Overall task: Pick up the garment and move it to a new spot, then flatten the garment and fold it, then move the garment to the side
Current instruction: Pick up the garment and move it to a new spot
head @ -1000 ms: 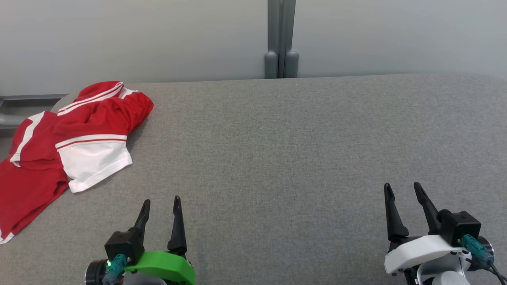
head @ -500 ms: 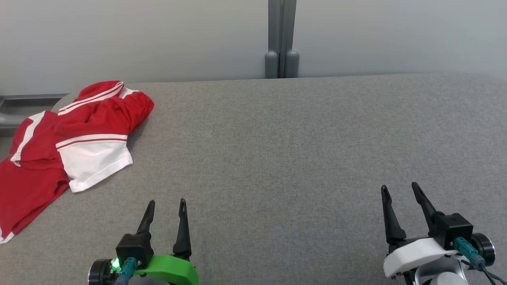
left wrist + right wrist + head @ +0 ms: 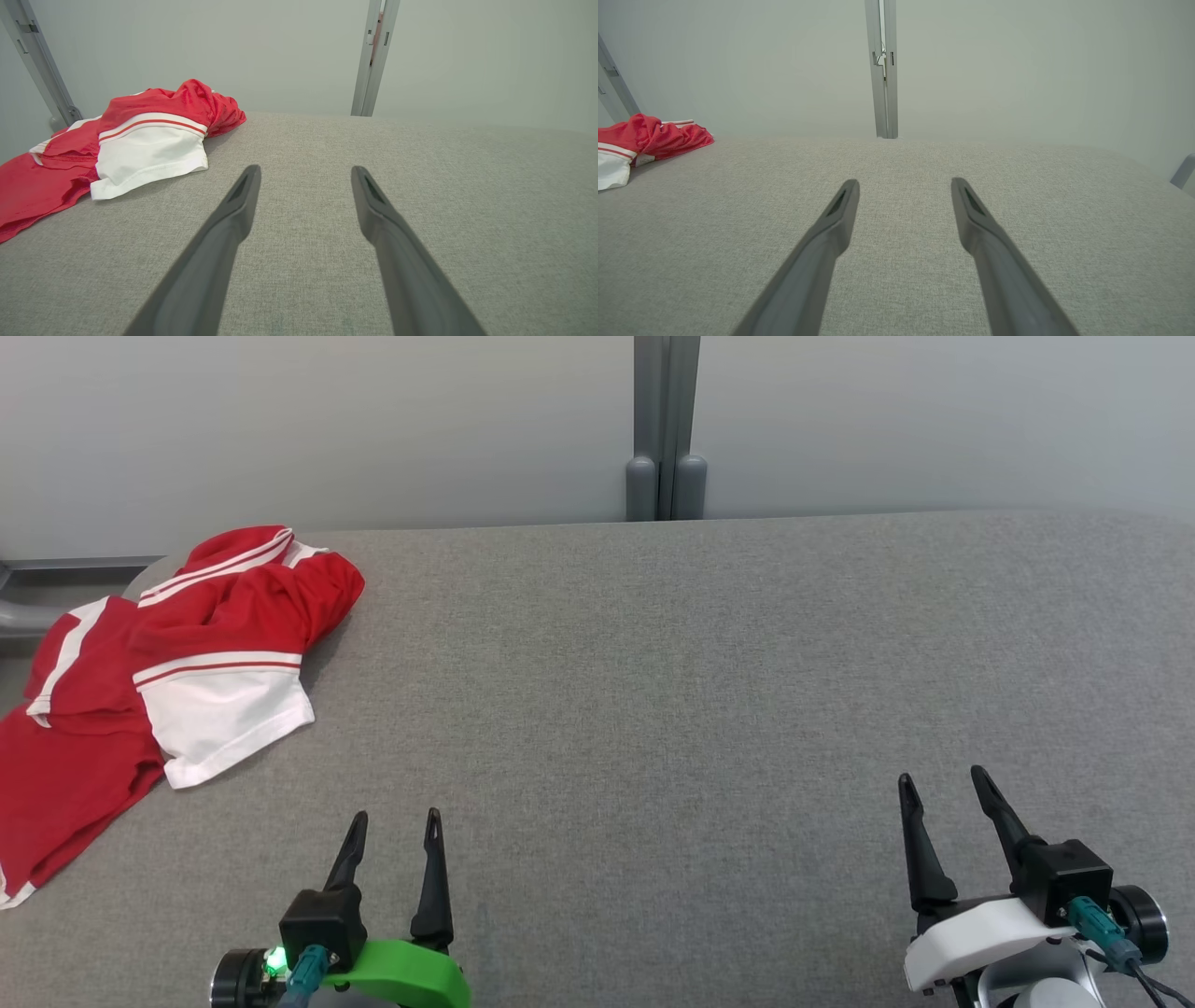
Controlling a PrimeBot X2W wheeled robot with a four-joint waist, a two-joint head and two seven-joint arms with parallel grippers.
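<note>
The garment (image 3: 243,607) is red and white sports wear, a top or shorts, I cannot tell which. It lies in a crumpled heap at the far left corner of the grey bench (image 3: 700,663), and some of the red cloth hangs over the left edge. It looks soft, thin and light, so it should lift easily. It will flop and sag, though, and may slip a little because the cloth looks smooth. It will not break. A good place to grab looks like the white part (image 3: 224,714) that sticks out toward the front, close to its hem. A thick bunched fold on top would work too, so the fingers catch plenty of cloth. The left gripper (image 3: 396,816) sits near the front edge, well apart from the heap, with its two fingers spread wide and nothing between them. The right gripper (image 3: 941,776) is near the front right corner, also spread wide and holding nothing.
</note>
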